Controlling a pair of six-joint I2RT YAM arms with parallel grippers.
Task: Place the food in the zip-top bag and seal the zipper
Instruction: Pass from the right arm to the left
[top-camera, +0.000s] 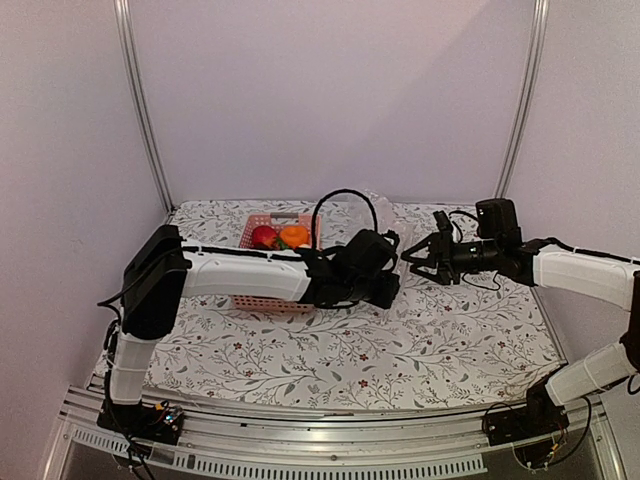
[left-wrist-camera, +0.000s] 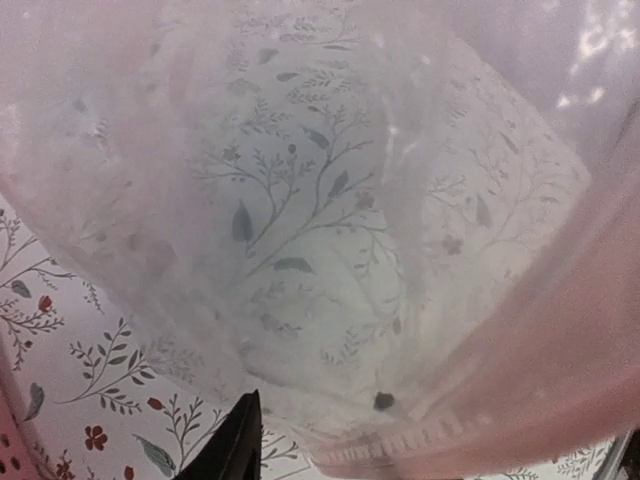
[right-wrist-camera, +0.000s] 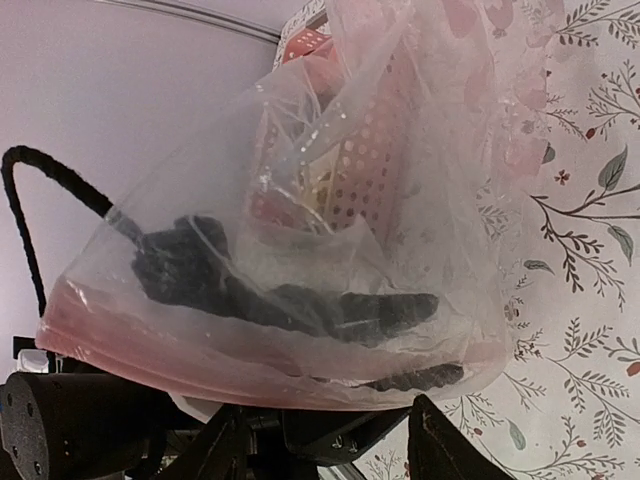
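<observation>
Crinkly clear bag puffed open between both grippers, food sitting in the basket

The zip-top bag (right-wrist-camera: 300, 200) is thin, wrinkly film with a pinkish tint, bulging open just right of the pink slotted basket (top-camera: 262, 302) over the floral tablecloth (top-camera: 350, 360). The ribbed zipper (left-wrist-camera: 400, 440) runs along its lip. The left gripper (left-wrist-camera: 440, 435) has its dark fingers spread with that lip between them (the right wrist view shows them through the plastic). The right gripper (right-wrist-camera: 330, 405) has its fingers apart too, with the bunched rim right in front, and I can't tell if they touch it. The food in view is a round red piece (top-camera: 263, 236) and a round orange piece (top-camera: 294, 235) in the basket.
</observation>
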